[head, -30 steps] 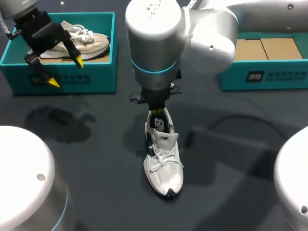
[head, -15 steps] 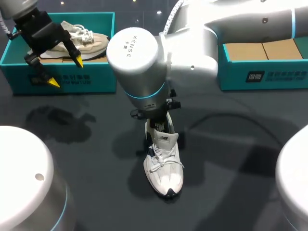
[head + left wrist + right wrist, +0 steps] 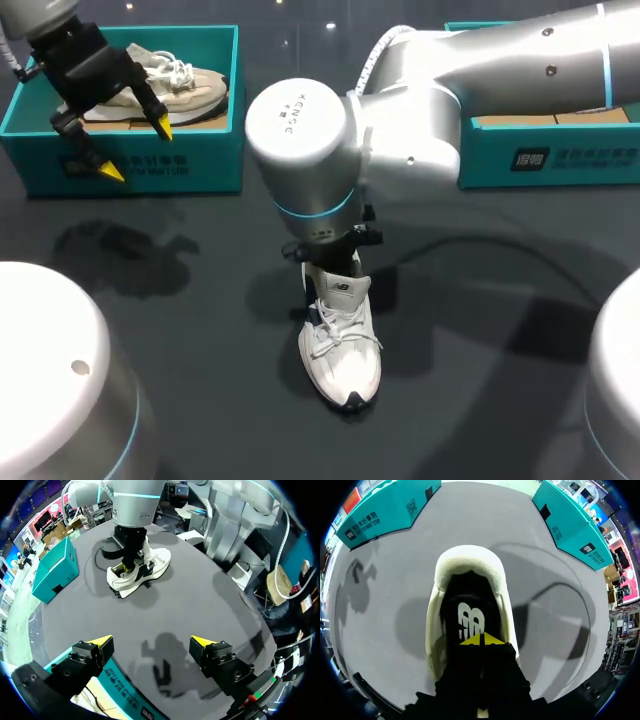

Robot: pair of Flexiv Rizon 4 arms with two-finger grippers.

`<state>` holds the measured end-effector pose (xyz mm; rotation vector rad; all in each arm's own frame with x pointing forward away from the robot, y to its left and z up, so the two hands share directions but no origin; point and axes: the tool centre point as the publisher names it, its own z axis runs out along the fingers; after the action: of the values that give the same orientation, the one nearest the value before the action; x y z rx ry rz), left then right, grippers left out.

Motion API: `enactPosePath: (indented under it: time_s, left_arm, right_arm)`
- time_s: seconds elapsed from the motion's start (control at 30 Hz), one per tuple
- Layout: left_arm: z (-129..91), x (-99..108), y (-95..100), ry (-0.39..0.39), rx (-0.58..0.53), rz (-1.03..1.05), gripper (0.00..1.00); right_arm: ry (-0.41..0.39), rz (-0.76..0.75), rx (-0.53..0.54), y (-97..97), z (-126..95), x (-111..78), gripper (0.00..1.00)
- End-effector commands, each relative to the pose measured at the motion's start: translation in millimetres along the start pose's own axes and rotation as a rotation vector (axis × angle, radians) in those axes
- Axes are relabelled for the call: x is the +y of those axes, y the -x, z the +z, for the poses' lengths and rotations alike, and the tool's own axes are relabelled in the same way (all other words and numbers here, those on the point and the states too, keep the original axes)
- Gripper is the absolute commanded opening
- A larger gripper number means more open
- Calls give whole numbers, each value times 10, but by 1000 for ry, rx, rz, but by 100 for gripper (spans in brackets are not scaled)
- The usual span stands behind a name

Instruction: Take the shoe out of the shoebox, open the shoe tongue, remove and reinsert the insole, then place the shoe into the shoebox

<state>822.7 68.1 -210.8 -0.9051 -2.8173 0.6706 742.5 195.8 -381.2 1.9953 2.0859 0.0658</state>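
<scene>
My right claw is clenched: the two yellow tips are pressed together, and I see nothing between them. It points down into the opening of the white shoe, just above the black insole, which lies flat inside. I cannot tell if the tips touch the insole. The padded heel collar of the shoe curves around ahead of the claw.

In the head view this white shoe stands upright on the dark surface, a little below the centre of the frame, outside both boxes. Its toe points to the lower edge and its laces are tied. My right arm comes in from the upper right and its wrist covers the heel of the shoe.

My left claw is released, with the fingers wide apart and nothing between them. It hangs in the upper left of the frame, over the front wall of the teal shoebox. A second shoe, beige, lies inside this shoebox. From the left wrist the white shoe is well ahead of the claw, with my right arm standing on its heel.

Another teal box sits in the upper right of the frame, partly behind my right arm.
</scene>
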Motion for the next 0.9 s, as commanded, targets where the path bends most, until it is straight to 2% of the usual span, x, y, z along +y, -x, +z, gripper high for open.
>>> enactPosePath:
  time_s: [0.03, 0.2, 0.6, 0.77, 0.9]
  left_arm:
    - [-3, 4, -4, 1, 1, 0, 100]
    - [-3, 4, -4, 1, 1, 0, 100]
    - [-3, 4, -4, 1, 1, 0, 100]
    - [-3, 4, -4, 1, 1, 0, 100]
    - [-3, 4, -4, 1, 1, 0, 100]
  right_arm:
    - [26, 8, -56, -29, -159, -83, 0]
    - [26, 5, -129, -9, -247, -68, 0]
    - [-78, 4, -151, 70, 172, 91, 0]
    - [-121, -2, -131, 41, 289, 65, 0]
    - [-107, -25, -91, -69, 260, -3, 0]
